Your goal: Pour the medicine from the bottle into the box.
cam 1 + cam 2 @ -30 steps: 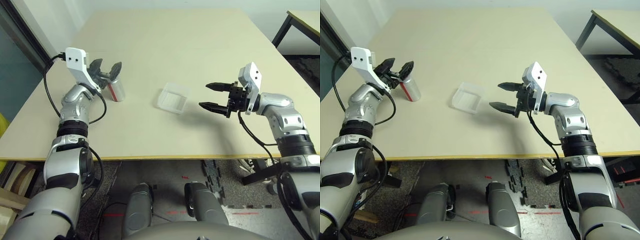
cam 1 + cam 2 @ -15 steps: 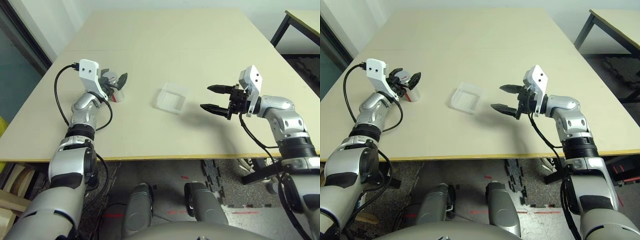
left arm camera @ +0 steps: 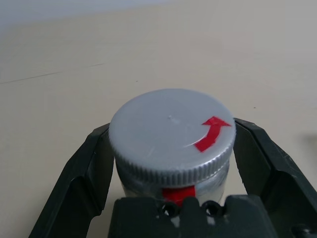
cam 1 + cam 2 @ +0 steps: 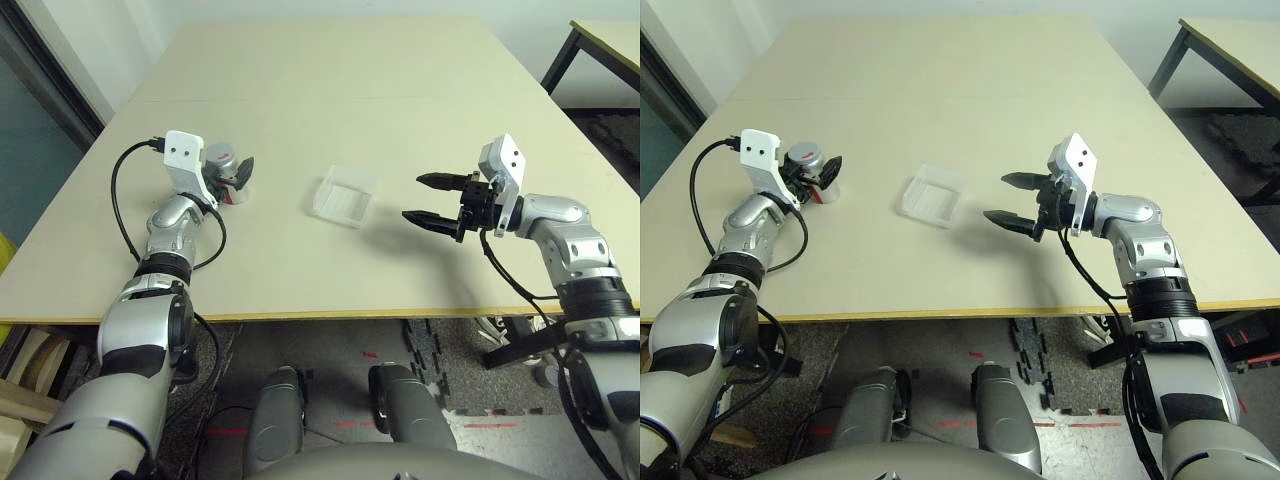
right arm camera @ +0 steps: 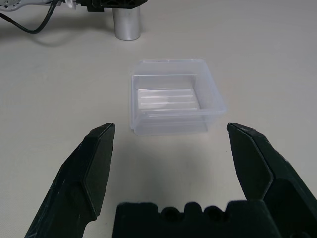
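The bottle (image 4: 221, 158), silvery-grey with a red stripe, stands upright on the left of the table with its grey cap on. The medicine is hidden inside it. My left gripper (image 4: 232, 172) is open and reaches over the bottle from the left. Its black fingers (image 3: 91, 168) flank the cap (image 3: 171, 131) closely on both sides. The clear plastic box (image 4: 345, 197) lies empty at the table's middle. My right gripper (image 4: 413, 198) hovers open just right of the box, pointing at it. In the right wrist view the box (image 5: 171, 101) lies beyond the spread fingers and the bottle (image 5: 127, 22) stands farther off.
The beige table (image 4: 330, 90) stretches bare behind the box, and its front edge runs close below both arms. A black cable (image 4: 118, 200) loops beside my left forearm. A second table (image 4: 605, 35) stands at the far right, past the floor.
My left gripper has come down from above the bottle until its open fingers sit around the cap. The bottle, the box and my right gripper have stayed put.
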Tool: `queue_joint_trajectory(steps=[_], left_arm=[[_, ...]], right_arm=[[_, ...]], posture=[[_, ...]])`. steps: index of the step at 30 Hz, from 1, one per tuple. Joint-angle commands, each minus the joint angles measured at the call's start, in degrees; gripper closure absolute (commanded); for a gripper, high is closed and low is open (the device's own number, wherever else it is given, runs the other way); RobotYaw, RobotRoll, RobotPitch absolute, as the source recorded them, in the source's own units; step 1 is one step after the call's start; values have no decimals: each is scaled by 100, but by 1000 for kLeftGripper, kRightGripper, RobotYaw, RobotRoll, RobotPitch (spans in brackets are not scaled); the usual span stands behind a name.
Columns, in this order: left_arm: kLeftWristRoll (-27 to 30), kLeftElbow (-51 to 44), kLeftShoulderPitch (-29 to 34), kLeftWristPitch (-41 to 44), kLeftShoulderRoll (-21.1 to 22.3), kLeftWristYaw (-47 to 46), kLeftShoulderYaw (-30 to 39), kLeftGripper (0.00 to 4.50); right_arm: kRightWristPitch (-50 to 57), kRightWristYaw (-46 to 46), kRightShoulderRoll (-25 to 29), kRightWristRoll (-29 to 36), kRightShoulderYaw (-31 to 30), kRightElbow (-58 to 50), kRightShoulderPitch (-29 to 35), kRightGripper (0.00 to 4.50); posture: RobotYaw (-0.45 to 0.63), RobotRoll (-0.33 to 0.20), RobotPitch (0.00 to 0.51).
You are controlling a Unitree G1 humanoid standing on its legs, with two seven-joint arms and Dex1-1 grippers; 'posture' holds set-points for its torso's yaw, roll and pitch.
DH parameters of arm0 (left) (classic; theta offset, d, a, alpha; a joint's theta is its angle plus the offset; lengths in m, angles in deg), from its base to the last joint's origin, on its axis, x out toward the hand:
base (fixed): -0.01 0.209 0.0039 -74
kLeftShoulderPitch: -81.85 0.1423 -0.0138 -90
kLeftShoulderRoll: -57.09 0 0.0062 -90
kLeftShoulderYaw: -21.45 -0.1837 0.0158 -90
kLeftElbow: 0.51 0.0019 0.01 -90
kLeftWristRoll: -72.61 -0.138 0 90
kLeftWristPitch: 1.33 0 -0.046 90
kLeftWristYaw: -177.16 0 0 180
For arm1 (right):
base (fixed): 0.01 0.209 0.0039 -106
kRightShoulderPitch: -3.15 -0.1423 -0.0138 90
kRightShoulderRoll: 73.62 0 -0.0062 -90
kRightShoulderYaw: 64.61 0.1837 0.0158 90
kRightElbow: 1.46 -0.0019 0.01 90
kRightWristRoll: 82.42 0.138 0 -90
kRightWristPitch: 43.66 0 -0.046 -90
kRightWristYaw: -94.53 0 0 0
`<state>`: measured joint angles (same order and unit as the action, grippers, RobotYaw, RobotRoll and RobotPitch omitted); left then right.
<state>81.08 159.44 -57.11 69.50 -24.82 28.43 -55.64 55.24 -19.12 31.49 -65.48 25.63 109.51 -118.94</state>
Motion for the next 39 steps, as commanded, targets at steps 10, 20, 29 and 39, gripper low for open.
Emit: queue_joint_trajectory(steps=[10, 20, 29, 39], left_arm=[[-184, 233, -10, -87, -61, -100, -24, 40], [-337, 323, -13, -106, -94, -196, -67, 40], [-421, 377, 3, -93, -111, -240, -98, 40], [-456, 412, -27, -30, -96, -276, -59, 1362]], right_arm=[[64, -71, 79, 15, 10, -206, 158, 0], [67, -107, 74, 13, 15, -220, 161, 0], [101, -137, 63, 18, 2, -286, 188, 0], [72, -182, 55, 2, -2, -274, 151, 0]], posture=[[-187, 0, 97], [-192, 0, 98], [-195, 0, 102], [-197, 0, 96]])
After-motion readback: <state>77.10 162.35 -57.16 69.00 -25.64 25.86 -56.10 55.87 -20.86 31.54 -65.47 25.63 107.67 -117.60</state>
